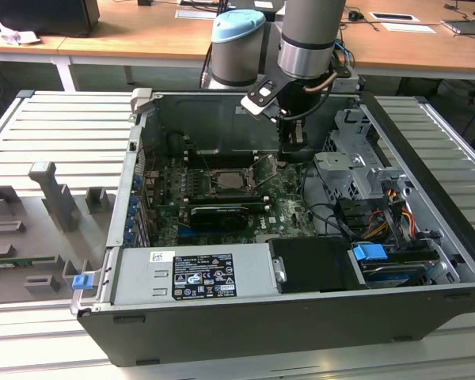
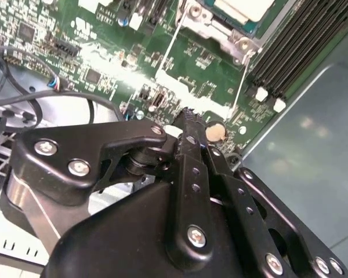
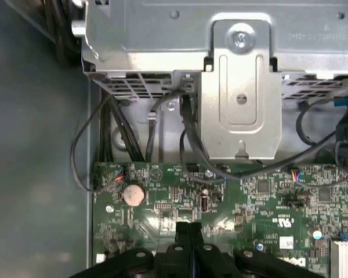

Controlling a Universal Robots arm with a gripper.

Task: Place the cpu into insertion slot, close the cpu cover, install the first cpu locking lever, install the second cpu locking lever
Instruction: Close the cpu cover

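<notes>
exterior view: the black gripper (image 1: pixel 294 149) hangs in the open dark computer case (image 1: pixel 222 336), near the square black-framed insertion slot (image 1: pixel 226 180); second wrist view — pale silver-beige square cpu (image 2: pixel 249 7) lies framed by silvery metal cpu cover (image 2: pixel 204 20); first wrist view — fingers (image 3: pixel 183 231) pressed together, empty

In the exterior view the arm (image 1: pixel 309 32) ran out of the picture at 12 o'clock, and the gripper (image 1: pixel 295 150), at 2 o'clock from the insertion slot (image 1: pixel 226 180), was a dark shape too small to resolve. The cpu in the slot was small but could be made out there. The worktop (image 1: pixel 55 119) was cut off at 9, 6 and 3 o'clock. In the second wrist view the picture's edge cut the cpu (image 2: pixel 249 8) and the cpu cover (image 2: pixel 211 23) down to a corner, so whether the cover lay flat could not be told, and the gripper's body hid the board (image 2: pixel 104 58) beneath it. In the first wrist view cables (image 3: pixel 120 132) ran out of sight under a metal cage (image 3: pixel 162 35).
</notes>
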